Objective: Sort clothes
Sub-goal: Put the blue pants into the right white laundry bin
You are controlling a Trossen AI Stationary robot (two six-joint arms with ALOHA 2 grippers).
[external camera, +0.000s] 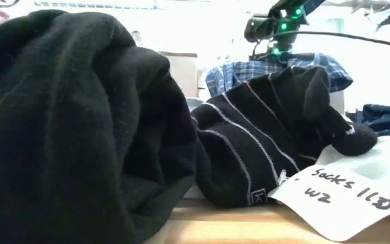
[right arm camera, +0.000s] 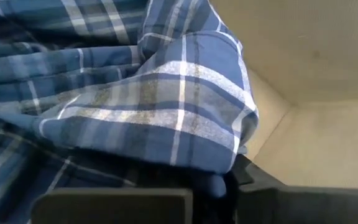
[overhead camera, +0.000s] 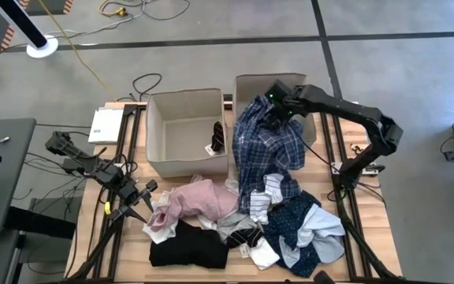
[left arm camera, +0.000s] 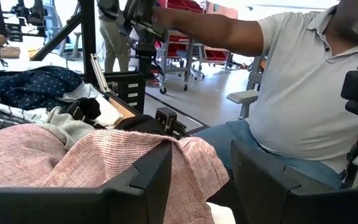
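The blue plaid garment hangs from my right gripper, which is shut on it above the right beige box. Its lower end lies on the pile of clothes on the table: pink, black, navy dotted, light blue and white garments. My left gripper waits open at the table's left, level. The pink garment lies just ahead of its fingers; whether it touches them I cannot tell. My right gripper pinches a bunched fold of the plaid garment between its two fingers, coming from above and slanting down. The cloth spreads out below the fingers and drapes over the right box's near wall, its lower end on the pile.
The left beige box holds a black sock with a tag. Black striped socks with a paper label lie at the near edge beside the black garment. A seated person is beyond the table.
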